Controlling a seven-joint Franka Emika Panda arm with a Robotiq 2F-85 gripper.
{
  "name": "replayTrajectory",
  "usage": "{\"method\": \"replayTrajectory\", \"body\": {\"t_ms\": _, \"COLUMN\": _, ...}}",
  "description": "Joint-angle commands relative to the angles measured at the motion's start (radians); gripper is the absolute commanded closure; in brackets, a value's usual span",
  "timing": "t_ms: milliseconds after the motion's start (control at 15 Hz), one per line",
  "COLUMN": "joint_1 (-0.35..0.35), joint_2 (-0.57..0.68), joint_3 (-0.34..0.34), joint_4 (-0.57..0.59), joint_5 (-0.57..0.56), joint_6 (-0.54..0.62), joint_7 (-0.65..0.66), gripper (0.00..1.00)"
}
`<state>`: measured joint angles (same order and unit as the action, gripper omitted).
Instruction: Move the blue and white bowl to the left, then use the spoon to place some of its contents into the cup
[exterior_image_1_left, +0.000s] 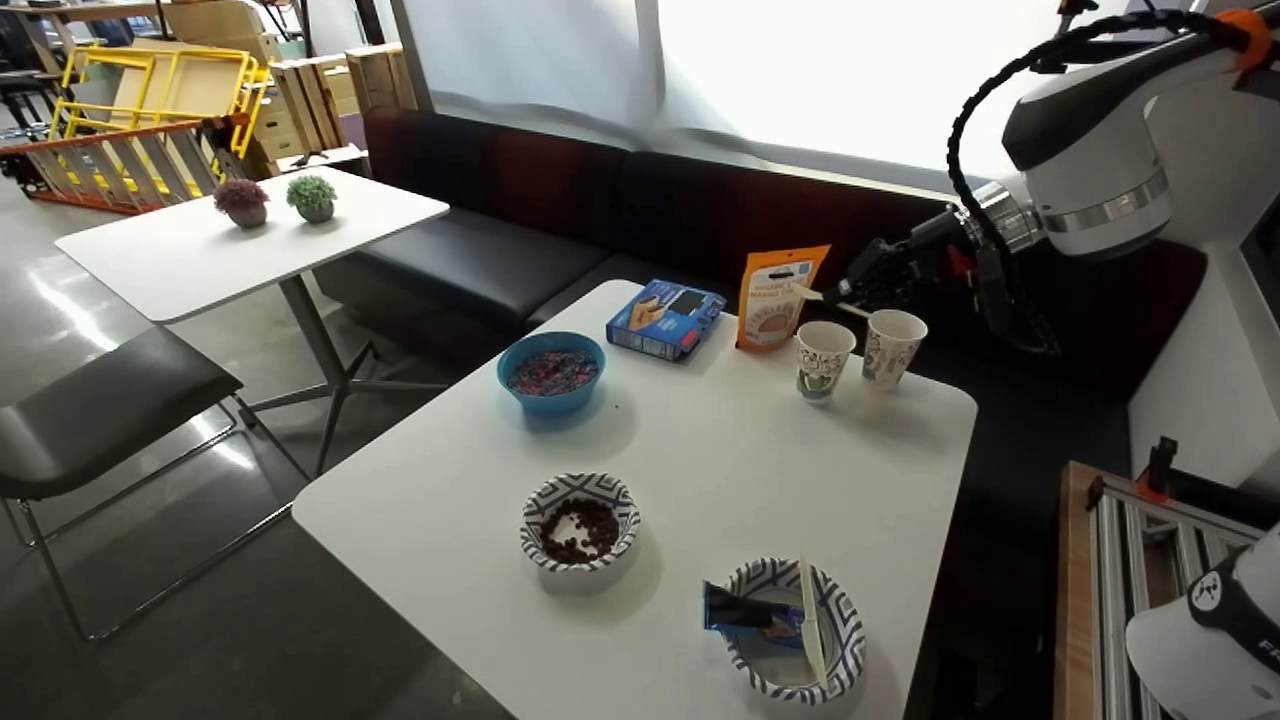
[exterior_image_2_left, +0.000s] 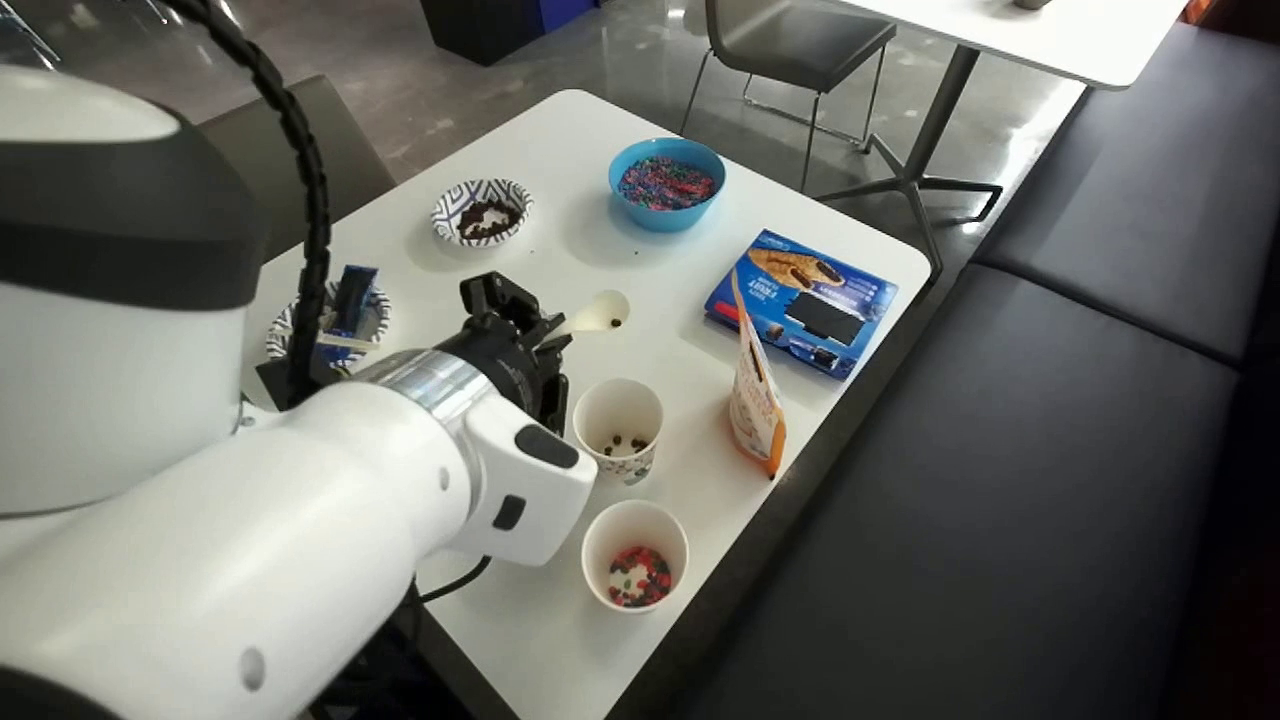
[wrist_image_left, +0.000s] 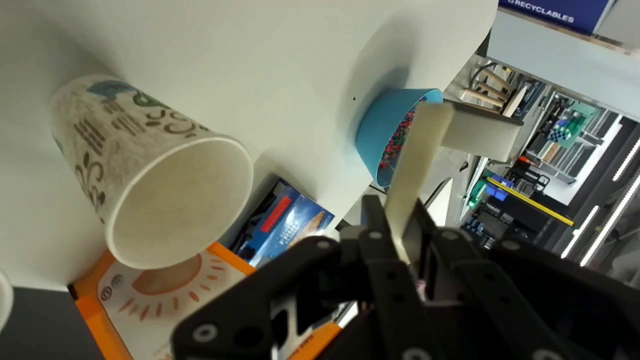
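My gripper (exterior_image_1_left: 842, 292) is shut on the pale cream spoon (exterior_image_2_left: 600, 311), above the table and close to the paper cups. The spoon also shows between the fingers in the wrist view (wrist_image_left: 420, 155). A dark bit shows at the spoon's head. The blue and white bowl (exterior_image_1_left: 533, 540) stands on the table with dark brown bits inside; it also shows in an exterior view (exterior_image_2_left: 447, 217). One patterned cup (exterior_image_2_left: 620, 405) holds a few brown bits. Another cup (exterior_image_2_left: 632, 520) holds red and dark bits. A cup (wrist_image_left: 150, 150) lies left of the fingers in the wrist view.
A solid blue bowl (exterior_image_1_left: 553, 402) of coloured bits, a blue box (exterior_image_1_left: 665, 320) and an upright orange bag (exterior_image_1_left: 782, 298) stand along the far side. A larger striped dish (exterior_image_1_left: 850, 630) holds a blue packet and a cream utensil. A bench (exterior_image_2_left: 1100, 430) runs along the table.
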<state>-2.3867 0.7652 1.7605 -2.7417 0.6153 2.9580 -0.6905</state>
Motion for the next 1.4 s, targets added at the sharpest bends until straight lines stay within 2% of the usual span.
{"method": "replayTrajectory", "body": {"t_ms": 0, "joint_1": 0.024, "joint_2": -0.075, "joint_3": 0.094, "joint_4": -0.003, "joint_5": 0.056, "joint_6": 0.075, "joint_7": -0.116, "gripper": 0.96}}
{"method": "replayTrajectory", "body": {"t_ms": 267, "joint_1": 0.114, "joint_2": -0.130, "joint_3": 0.190, "joint_4": -0.001, "joint_5": 0.142, "joint_6": 0.201, "joint_7": -0.239, "gripper": 0.96}}
{"method": "replayTrajectory", "body": {"t_ms": 467, "joint_1": 0.208, "joint_2": -0.175, "joint_3": 0.258, "joint_4": -0.003, "joint_5": 0.231, "joint_6": 0.311, "joint_7": -0.335, "gripper": 0.96}}
{"method": "replayTrajectory", "body": {"t_ms": 600, "joint_1": 0.292, "joint_2": -0.199, "joint_3": 0.287, "joint_4": -0.005, "joint_5": 0.284, "joint_6": 0.401, "joint_7": -0.398, "gripper": 0.96}}
{"method": "replayTrajectory", "body": {"t_ms": 733, "joint_1": 0.411, "joint_2": -0.212, "joint_3": 0.292, "joint_4": -0.008, "joint_5": 0.322, "joint_6": 0.510, "joint_7": -0.453, "gripper": 0.96}}
{"method": "replayTrajectory", "body": {"t_ms": 933, "joint_1": 0.620, "joint_2": -0.232, "joint_3": 0.241, "joint_4": -0.010, "joint_5": 0.295, "joint_6": 0.687, "joint_7": -0.482, "gripper": 0.96}}
{"method": "replayTrajectory", "body": {"t_ms": 1067, "joint_1": 0.769, "joint_2": -0.270, "joint_3": 0.177, "joint_4": -0.012, "joint_5": 0.260, "joint_6": 0.795, "joint_7": -0.474, "gripper": 0.96}}
{"method": "replayTrajectory", "body": {"t_ms": 1200, "joint_1": 0.935, "joint_2": -0.312, "joint_3": 0.072, "joint_4": -0.012, "joint_5": 0.220, "joint_6": 0.897, "joint_7": -0.456, "gripper": 0.96}}
{"method": "replayTrajectory", "body": {"t_ms": 1333, "joint_1": 1.099, "joint_2": -0.355, "joint_3": -0.069, "joint_4": -0.013, "joint_5": 0.195, "joint_6": 0.978, "joint_7": -0.451, "gripper": 0.96}}
